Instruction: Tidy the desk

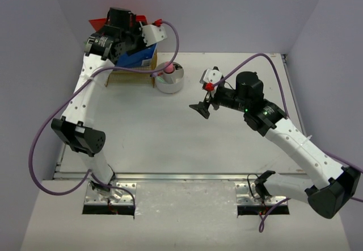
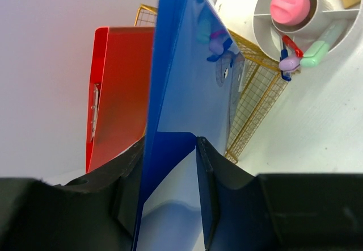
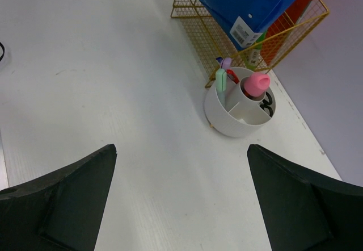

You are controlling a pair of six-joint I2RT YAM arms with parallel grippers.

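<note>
At the back left of the white desk (image 1: 170, 143), my left gripper (image 1: 136, 41) is shut on a blue folder (image 2: 187, 80). Its jaws press both faces of the folder's edge. The folder stands tilted over the gold wire rack (image 2: 255, 86), beside a red folder (image 2: 122, 86) that sits in the rack. My right gripper (image 1: 205, 92) hovers over the middle of the desk, open, with nothing between its fingers (image 3: 85, 183). From the right wrist I see the blue folder (image 3: 249, 1) leaning out over the rack (image 3: 198, 24).
A round white organizer (image 1: 170, 79) stands right of the rack. It holds a pink-topped item (image 2: 290, 5), a green highlighter (image 2: 323, 46) and small clips. Pale walls close in the back and sides. A metal rail (image 1: 181, 178) runs along the near edge.
</note>
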